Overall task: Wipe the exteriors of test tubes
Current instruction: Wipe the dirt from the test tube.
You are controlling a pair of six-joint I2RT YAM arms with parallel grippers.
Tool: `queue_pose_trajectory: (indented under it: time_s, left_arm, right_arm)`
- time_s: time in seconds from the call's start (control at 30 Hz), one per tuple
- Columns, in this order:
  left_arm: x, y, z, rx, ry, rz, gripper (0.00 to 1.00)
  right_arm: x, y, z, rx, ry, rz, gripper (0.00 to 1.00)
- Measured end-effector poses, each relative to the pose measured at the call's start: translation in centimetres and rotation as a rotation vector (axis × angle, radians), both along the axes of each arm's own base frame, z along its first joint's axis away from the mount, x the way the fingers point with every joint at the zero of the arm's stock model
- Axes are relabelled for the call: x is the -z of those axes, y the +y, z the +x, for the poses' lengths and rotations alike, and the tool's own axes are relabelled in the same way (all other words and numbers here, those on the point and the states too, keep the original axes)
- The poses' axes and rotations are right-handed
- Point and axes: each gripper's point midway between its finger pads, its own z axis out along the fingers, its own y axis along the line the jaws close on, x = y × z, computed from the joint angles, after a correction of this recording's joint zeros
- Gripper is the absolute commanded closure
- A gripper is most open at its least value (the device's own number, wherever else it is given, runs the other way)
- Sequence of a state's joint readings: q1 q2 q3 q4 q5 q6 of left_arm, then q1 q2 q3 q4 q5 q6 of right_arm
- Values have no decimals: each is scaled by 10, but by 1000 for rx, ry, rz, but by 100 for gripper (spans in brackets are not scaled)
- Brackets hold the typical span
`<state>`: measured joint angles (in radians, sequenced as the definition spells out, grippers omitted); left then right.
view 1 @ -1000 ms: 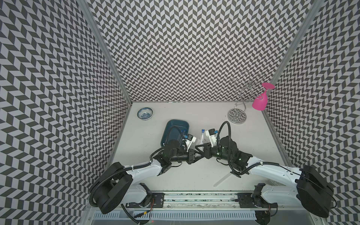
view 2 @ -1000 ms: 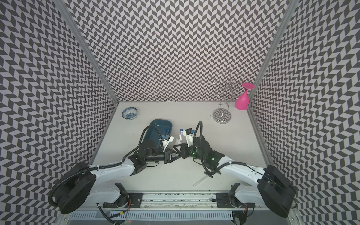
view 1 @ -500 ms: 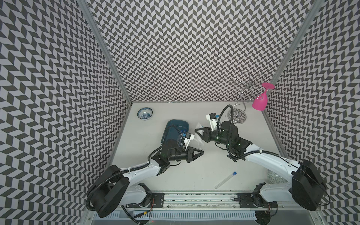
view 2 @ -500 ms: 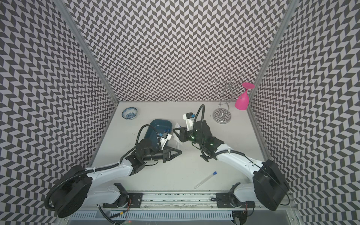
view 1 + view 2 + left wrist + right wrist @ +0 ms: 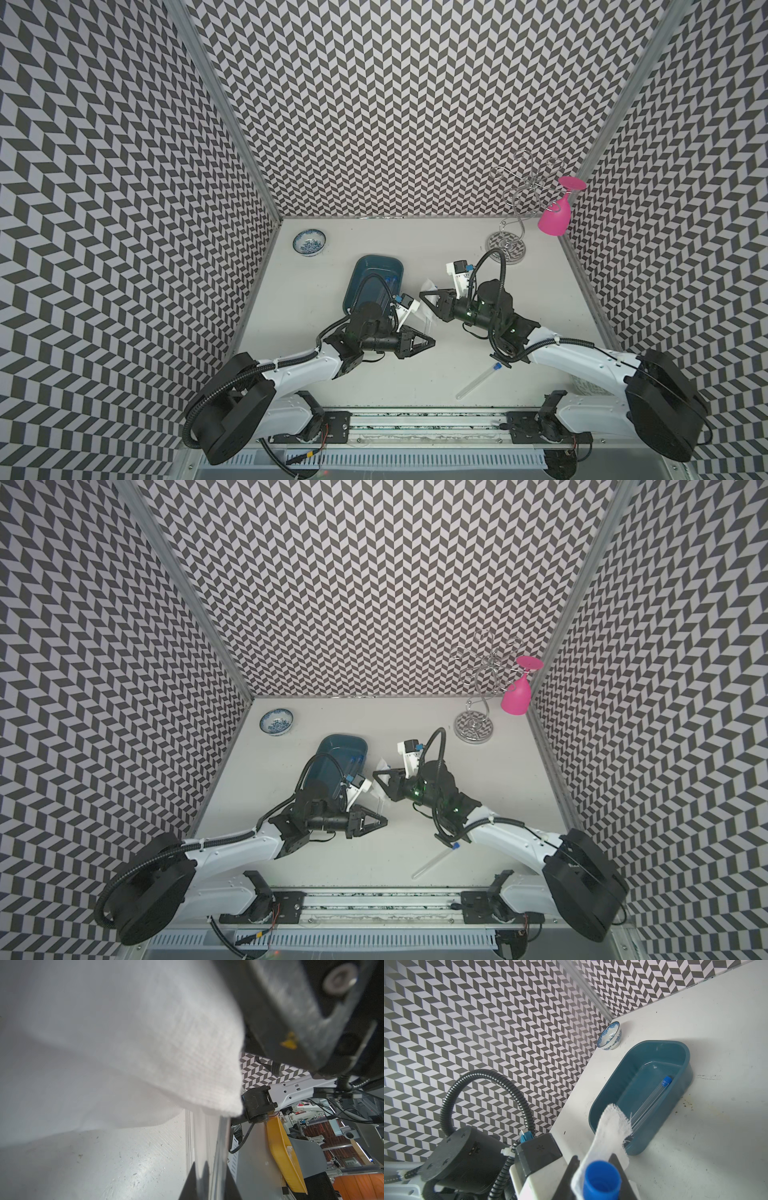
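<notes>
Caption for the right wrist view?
Right gripper grips a blue-capped tube and white wipe; second tube lies in the teal tray.
</notes>
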<state>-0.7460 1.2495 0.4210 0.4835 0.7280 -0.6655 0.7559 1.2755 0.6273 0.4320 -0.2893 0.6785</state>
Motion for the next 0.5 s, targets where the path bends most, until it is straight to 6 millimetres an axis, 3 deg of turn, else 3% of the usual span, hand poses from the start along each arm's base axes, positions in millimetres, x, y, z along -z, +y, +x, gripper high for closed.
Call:
queue_pose_trajectory:
  time_s: [0.13, 0.33, 0.5]
  left_arm:
    - [-1, 2, 5, -20, -13, -1, 88]
    - [-17, 7, 23, -104, -60, -30, 88]
    - [-19, 10, 28, -136, -70, -29, 88]
  right_arm:
    - [-4, 7, 7, -10, -5, -38, 77]
    - [-23, 19, 34, -64, -33, -80, 78]
    - [-25, 24, 37, -118, -38, -90, 78]
